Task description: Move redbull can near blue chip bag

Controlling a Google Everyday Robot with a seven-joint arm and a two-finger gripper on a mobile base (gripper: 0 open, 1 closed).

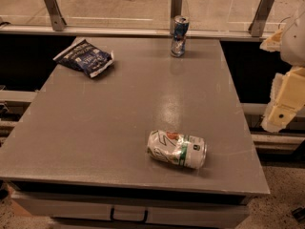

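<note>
The redbull can (179,36) is slim, blue and silver, and stands upright at the far edge of the grey table (119,123), right of centre. The blue chip bag (85,57) lies flat at the far left of the table, well apart from the can. My gripper (282,109) shows as a pale cream part of the arm at the right edge of the view. It hangs beyond the table's right side, far from both things, and holds nothing that I can see.
A wider white and green can (177,149) with red marks lies on its side near the table's front, right of centre. A rail with metal posts (176,6) runs behind the table. A drawer handle (128,217) shows below the front edge.
</note>
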